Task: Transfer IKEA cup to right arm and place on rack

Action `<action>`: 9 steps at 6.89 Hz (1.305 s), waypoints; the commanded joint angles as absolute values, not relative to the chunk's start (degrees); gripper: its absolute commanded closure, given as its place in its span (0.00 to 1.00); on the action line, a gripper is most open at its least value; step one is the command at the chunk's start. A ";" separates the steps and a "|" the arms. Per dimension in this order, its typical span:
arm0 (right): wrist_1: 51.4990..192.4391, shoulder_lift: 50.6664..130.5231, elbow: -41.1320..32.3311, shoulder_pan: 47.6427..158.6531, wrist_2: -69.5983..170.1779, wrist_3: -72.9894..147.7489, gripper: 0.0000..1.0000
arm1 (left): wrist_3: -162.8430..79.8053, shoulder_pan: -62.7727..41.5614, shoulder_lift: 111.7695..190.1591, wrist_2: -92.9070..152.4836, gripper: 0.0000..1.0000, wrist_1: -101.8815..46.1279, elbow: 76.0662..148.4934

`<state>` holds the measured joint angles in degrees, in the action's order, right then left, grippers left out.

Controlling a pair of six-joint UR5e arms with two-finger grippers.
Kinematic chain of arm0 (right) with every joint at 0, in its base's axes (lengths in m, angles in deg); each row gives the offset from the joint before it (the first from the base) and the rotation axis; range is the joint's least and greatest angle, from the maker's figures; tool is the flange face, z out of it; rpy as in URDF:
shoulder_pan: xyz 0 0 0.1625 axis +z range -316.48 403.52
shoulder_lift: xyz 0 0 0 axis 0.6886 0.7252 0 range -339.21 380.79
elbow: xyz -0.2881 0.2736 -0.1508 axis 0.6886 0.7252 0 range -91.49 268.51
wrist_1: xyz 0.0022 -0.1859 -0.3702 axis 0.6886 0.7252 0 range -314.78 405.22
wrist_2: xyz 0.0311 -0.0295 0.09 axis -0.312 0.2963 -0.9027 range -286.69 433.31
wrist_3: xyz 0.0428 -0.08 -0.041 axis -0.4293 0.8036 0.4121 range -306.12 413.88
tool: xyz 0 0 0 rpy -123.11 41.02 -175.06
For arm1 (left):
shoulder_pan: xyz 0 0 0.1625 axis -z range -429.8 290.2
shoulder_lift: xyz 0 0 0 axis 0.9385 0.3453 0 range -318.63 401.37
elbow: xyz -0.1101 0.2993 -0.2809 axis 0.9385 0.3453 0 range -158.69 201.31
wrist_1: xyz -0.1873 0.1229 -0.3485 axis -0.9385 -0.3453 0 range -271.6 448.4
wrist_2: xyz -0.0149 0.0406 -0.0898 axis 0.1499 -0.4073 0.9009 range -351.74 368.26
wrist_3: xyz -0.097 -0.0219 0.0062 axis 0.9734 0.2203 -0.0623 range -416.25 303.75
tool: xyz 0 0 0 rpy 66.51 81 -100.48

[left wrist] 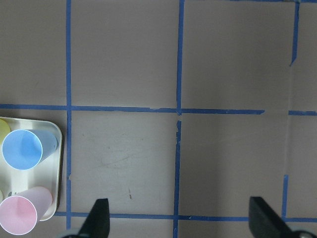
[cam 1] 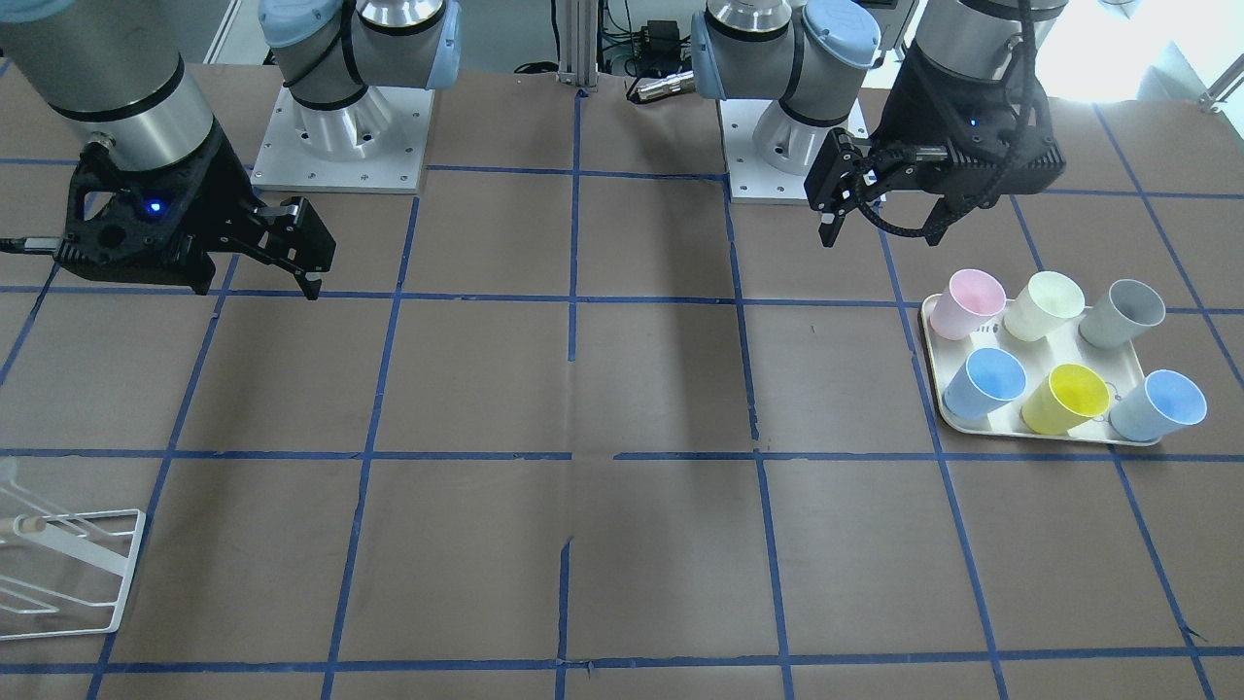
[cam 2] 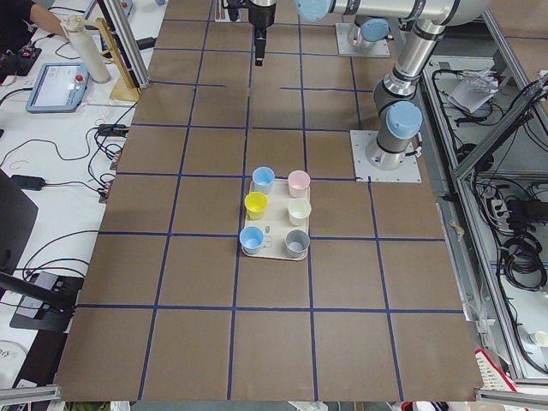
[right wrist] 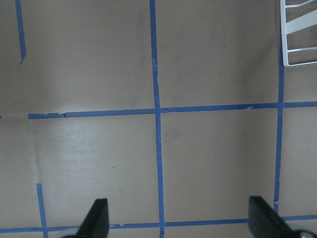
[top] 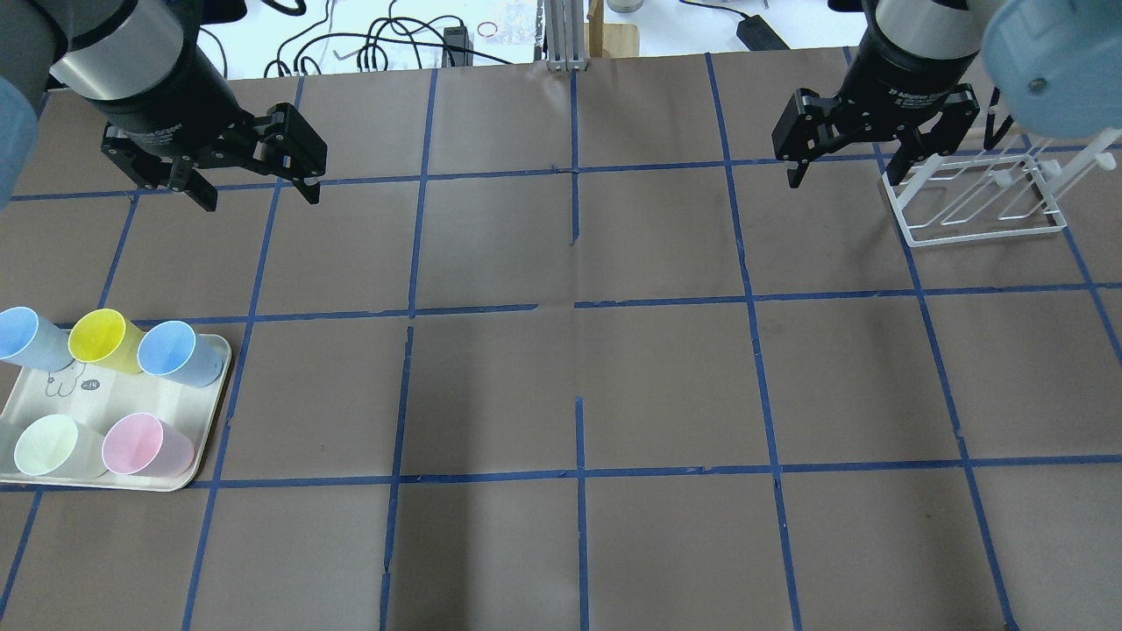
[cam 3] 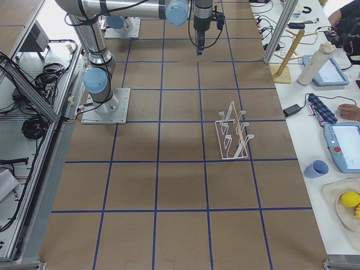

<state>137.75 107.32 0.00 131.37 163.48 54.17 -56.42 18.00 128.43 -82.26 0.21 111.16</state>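
crowding is the likely trouble: the yellow ikea cup (top: 98, 340) sits on the cream tray (top: 207, 436) tight between two light blue cups (top: 180, 352), so the left gripper (top: 261, 200), spread wide and empty like the right gripper (top: 846, 173), could bump or grab a neighbour.

- Left gripper (top: 259, 191) is hanging at the overhead view's upper left, pointing down, jaws spread wide.
- Right gripper (top: 846, 171) is hanging at upper right, jaws likewise spread.

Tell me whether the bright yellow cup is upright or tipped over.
Upright: the IKEA cup stands on its base on the tray, open mouth facing up.
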 commanded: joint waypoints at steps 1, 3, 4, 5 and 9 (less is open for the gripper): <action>137.86 107.01 0.00 131.41 163.66 54.23 0.00 | -56.43 18.00 128.47 -82.10 0.00 0.34 111.22; 137.77 107.09 0.00 131.41 163.75 54.14 0.00 | -56.43 18.00 127.77 -82.10 0.00 0.34 111.83; 137.77 107.01 0.00 131.41 163.66 54.14 0.00 | -56.69 18.00 127.59 -82.01 0.00 0.34 111.84; 137.77 106.92 0.00 131.49 163.58 54.14 0.00 | -56.69 18.00 127.68 -81.92 0.00 0.42 111.84; 137.95 107.10 0.09 131.58 163.58 54.14 0.00 | -56.95 18.00 127.33 -81.75 0.00 0.51 111.92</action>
<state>137.88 107.05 0.01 131.55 163.74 54.15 -56.88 18.00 127.48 -81.82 0.50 111.86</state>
